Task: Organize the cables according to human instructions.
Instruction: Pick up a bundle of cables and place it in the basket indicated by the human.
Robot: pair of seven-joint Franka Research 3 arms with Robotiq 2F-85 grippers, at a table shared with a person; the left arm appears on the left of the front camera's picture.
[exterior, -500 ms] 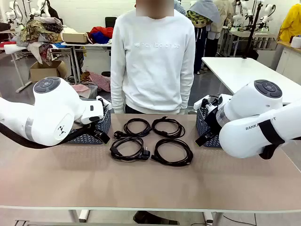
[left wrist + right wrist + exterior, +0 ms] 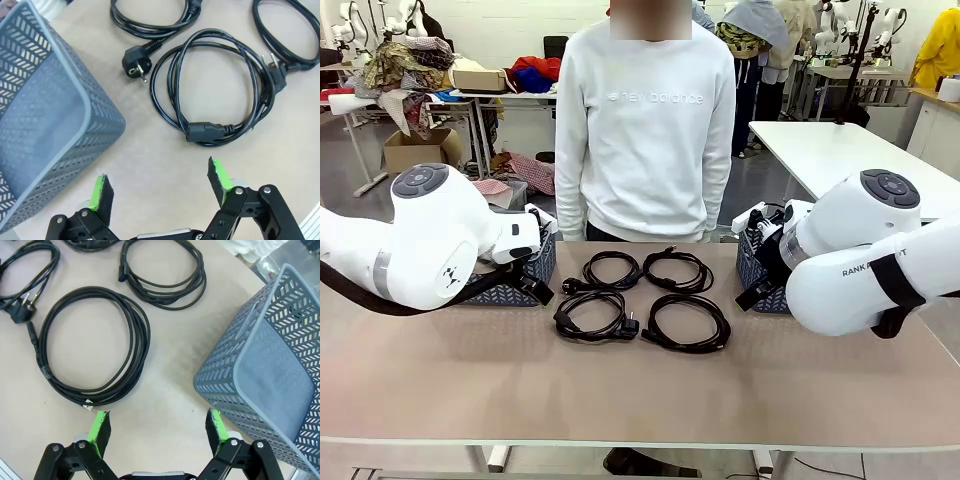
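Well, nearest me both arms hang over the table (image 2: 640,400), each with its fingers spread wide and holding nothing. The left gripper (image 2: 157,172) hovers above bare tabletop just beside the left basket (image 2: 60,115) at the table's left side. The right gripper (image 2: 158,415) hovers likewise beside the right basket (image 2: 260,355) at the table's right side. Farther in, at the table's middle, four black cables lie flat as coils, two rows of two, close together: near left cable (image 2: 205,133), near right cable (image 2: 141,347), far left cable (image 2: 132,66), far right cable (image 2: 162,299). At the table's far edge a person (image 2: 645,130) in a white sweatshirt stands, arms down.
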